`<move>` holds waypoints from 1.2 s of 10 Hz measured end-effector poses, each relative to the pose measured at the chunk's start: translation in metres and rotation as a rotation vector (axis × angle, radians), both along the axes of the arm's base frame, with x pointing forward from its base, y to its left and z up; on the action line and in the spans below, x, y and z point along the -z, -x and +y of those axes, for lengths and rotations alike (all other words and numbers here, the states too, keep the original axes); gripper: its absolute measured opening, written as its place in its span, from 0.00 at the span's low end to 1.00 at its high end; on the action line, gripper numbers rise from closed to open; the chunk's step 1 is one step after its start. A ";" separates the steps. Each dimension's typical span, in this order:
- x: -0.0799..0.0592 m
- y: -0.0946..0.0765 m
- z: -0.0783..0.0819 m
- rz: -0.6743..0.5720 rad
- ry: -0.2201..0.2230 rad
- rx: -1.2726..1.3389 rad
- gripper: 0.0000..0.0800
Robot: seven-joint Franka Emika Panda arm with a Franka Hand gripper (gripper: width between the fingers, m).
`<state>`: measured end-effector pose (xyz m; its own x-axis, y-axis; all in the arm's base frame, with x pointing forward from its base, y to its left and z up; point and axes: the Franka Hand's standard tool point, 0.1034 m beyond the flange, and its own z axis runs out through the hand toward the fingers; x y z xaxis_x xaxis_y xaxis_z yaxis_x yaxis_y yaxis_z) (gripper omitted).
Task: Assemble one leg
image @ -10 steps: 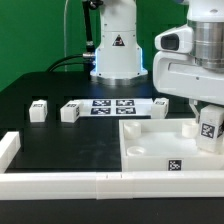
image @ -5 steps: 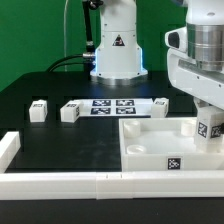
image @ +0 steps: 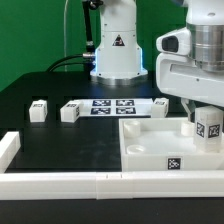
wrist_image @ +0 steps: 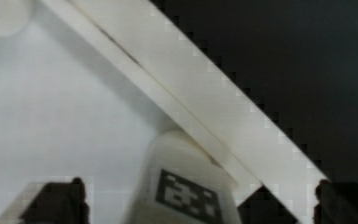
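Observation:
The leg (image: pixel 208 127), a stubby white post with a square tag, stands upright at the near right corner of the large white panel (image: pixel 160 147). My gripper (image: pixel 206 118) is straight above it, with the fingers reaching down on either side. In the wrist view the leg (wrist_image: pixel 190 188) sits between the two dark fingertips (wrist_image: pixel 55 203) with a visible gap on each side, so the gripper (wrist_image: pixel 197 203) is open around it. Where the leg's foot meets the panel is hidden.
Three more legs lie on the black table: two at the exterior view's left (image: pixel 38 109) (image: pixel 70 111) and one behind the panel (image: pixel 160 104). The marker board (image: pixel 112 105) lies between them. A white rail (image: pixel 60 181) runs along the front edge. The robot base (image: pixel 116 50) stands at the back.
The arm's head swung toward the exterior view's right, then back to the left. The leg has stayed at the same spot on the panel's corner.

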<state>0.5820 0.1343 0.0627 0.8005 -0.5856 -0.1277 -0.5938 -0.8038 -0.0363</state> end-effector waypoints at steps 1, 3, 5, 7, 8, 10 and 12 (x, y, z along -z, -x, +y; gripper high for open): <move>-0.001 0.000 0.000 -0.015 -0.011 -0.128 0.81; -0.001 -0.001 -0.001 -0.041 -0.030 -0.370 0.81; -0.002 -0.002 -0.003 -0.070 -0.049 -0.644 0.81; -0.001 -0.003 -0.010 -0.095 -0.060 -0.925 0.81; -0.001 -0.003 -0.011 -0.096 -0.061 -0.943 0.81; -0.001 -0.003 -0.011 -0.096 -0.061 -0.950 0.66; -0.001 -0.003 -0.011 -0.096 -0.061 -0.950 0.49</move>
<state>0.5849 0.1230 0.0635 0.9464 0.3197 -0.0459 0.3134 -0.9434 -0.1087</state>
